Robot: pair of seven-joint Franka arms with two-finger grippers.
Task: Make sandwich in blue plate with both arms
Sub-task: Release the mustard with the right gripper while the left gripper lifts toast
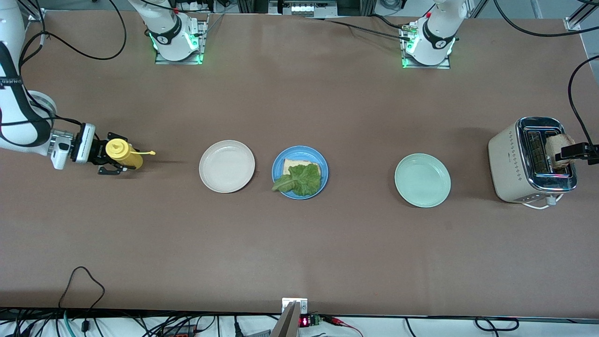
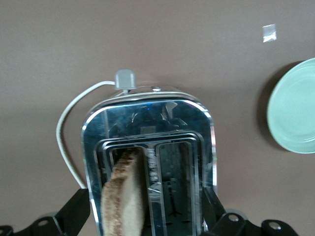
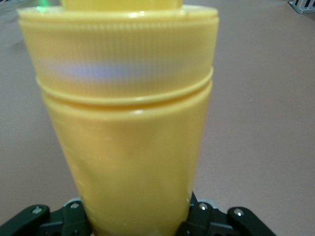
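The blue plate (image 1: pixel 279 164) sits mid-table with one toast slice (image 1: pixel 295 164) on it and a lettuce leaf (image 1: pixel 302 180) on top. A second toast slice (image 1: pixel 558 148) stands up out of a slot of the toaster (image 1: pixel 510 164); it also shows in the left wrist view (image 2: pixel 123 196). My left gripper (image 1: pixel 568 152) is over the toaster and open, with its fingers (image 2: pixel 75 209) spread to either side of that slice (image 2: pixel 145 214). My right gripper (image 1: pixel 113 162) is shut on a yellow squeeze bottle (image 1: pixel 122 152) at the right arm's end of the table; the bottle fills the right wrist view (image 3: pixel 133 123).
A cream-white plate (image 1: pixel 227 166) lies beside the blue plate toward the right arm's end. A mint-green plate (image 1: pixel 422 180) lies between the blue plate and the toaster. The toaster's white cord (image 2: pixel 69 128) loops on the table on the side nearer the front camera.
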